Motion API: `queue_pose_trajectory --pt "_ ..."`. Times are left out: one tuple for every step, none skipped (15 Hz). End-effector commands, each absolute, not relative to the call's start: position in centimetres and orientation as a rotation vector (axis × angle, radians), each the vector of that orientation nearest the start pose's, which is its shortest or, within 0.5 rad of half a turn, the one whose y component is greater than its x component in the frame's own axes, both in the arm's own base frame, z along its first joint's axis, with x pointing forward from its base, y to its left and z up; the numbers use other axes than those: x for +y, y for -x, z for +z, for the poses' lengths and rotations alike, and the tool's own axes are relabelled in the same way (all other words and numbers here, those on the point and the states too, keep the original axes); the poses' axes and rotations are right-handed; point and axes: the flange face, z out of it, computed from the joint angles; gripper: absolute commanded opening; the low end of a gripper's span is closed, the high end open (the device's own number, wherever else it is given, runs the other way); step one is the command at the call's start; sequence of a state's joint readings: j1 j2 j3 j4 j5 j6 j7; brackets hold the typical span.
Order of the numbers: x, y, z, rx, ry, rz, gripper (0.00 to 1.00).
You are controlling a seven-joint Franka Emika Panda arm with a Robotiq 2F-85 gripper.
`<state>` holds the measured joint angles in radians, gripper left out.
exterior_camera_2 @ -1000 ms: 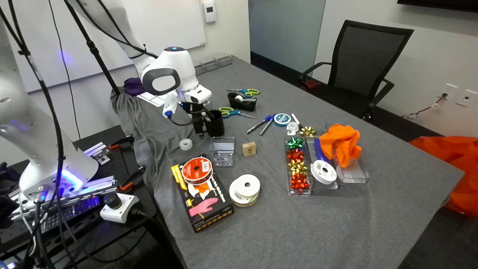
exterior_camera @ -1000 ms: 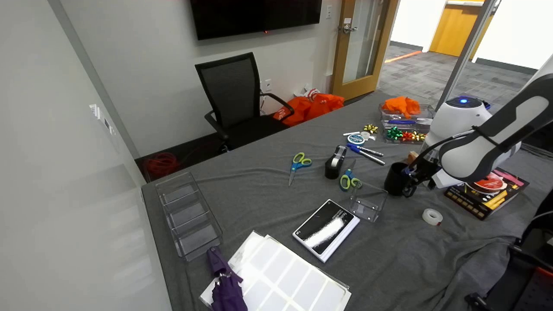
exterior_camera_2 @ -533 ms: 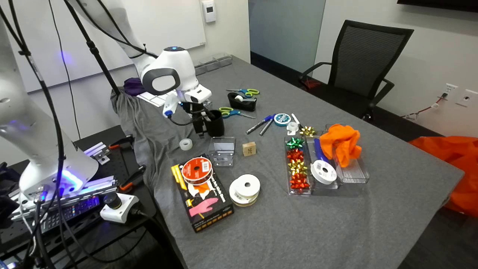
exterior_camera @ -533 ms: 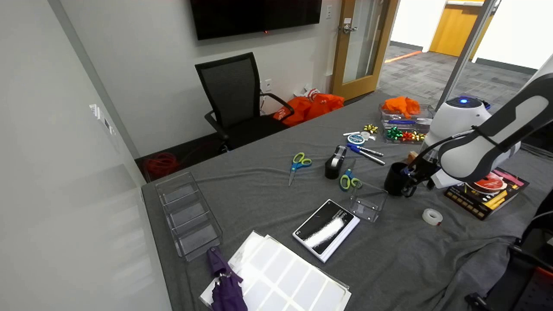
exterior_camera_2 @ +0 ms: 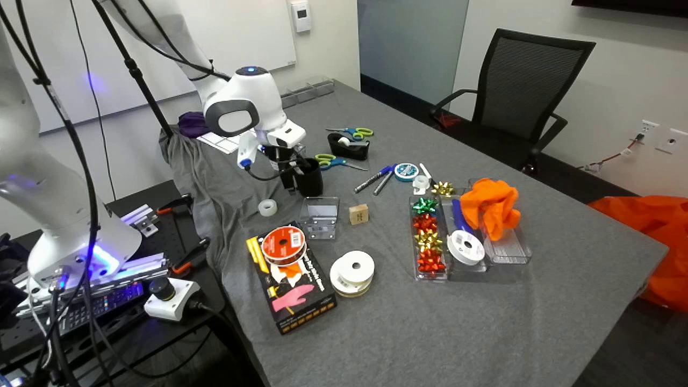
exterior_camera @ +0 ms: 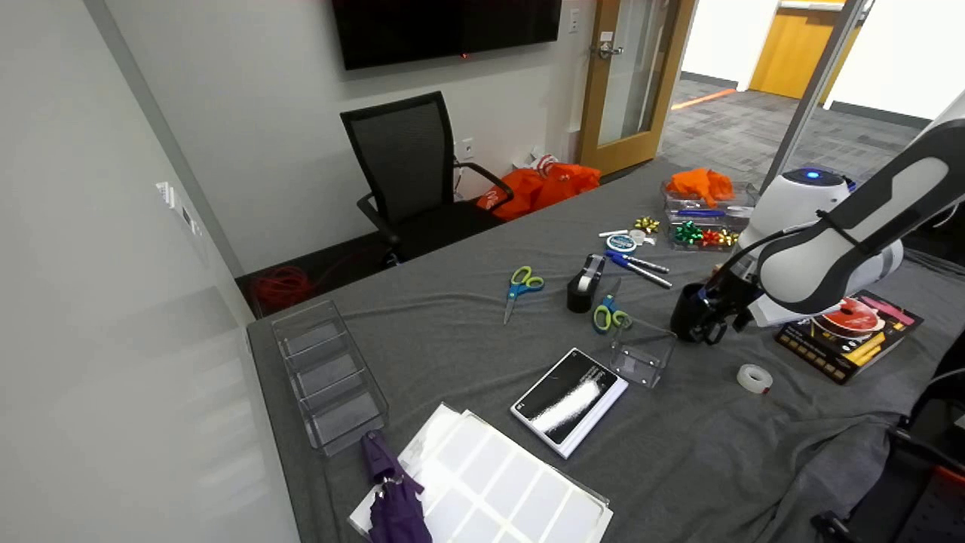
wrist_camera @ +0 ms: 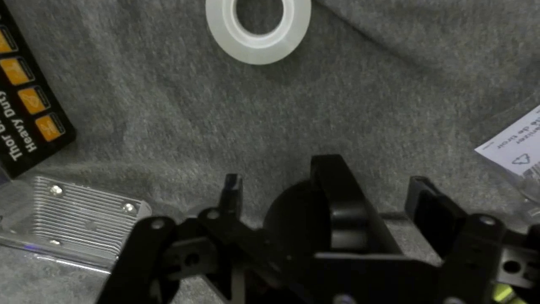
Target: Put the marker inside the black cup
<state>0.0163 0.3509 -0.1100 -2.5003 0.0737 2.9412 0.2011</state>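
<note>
Arm (exterior_camera_2: 252, 91): yours stretches out over the worktop (exterior_camera_2: 484, 312), its wrist low, right by the black cup (exterior_camera_2: 310, 181).
Gripper (wrist_camera: 325, 185): your fingers (wrist_camera: 434, 213) are spread wide, one on each side of the cup's handle (wrist_camera: 348, 207); you have hold of nothing visible.
Cup contents: the cup stands upright, but its inside is mostly hidden, so you can't tell what it holds.
Markers (exterior_camera_2: 372, 181): two lie close together on the worktop, near the cup.
Bow tray (exterior_camera_2: 431, 278): green, red and gold bows (exterior_camera_2: 429, 240) sit in a row inside.
Clear tray (exterior_camera_2: 509, 252): an orange cloth (exterior_camera_2: 492, 207) covers part of it.
</note>
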Motion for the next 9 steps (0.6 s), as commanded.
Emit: queue_pose_trajectory --pt "-5.9 -47.6 15.1 0.523 3.105 -0.153 1.00" --pt "-5.9 -47.6 14.9 0.519 3.109 -0.150 1.00" --pt "-6.0 -47.6 14.6 0.512 3.115 -0.145 1.00" --pt "-5.9 -47.6 14.3 0.502 3.117 -0.137 1.00" --pt "-5.9 -47.6 13.9 0.488 3.118 -0.129 1.00" --pt "-5.8 -47.5 13.6 0.478 3.118 -0.126 1.00" --pt "-5.6 -47.5 13.3 0.462 3.112 -0.129 0.75" --pt "-5.5 -47.4 13.1 0.457 3.107 -0.128 0.74" --pt "-5.4 -47.4 13.0 0.457 3.095 -0.137 0.66"
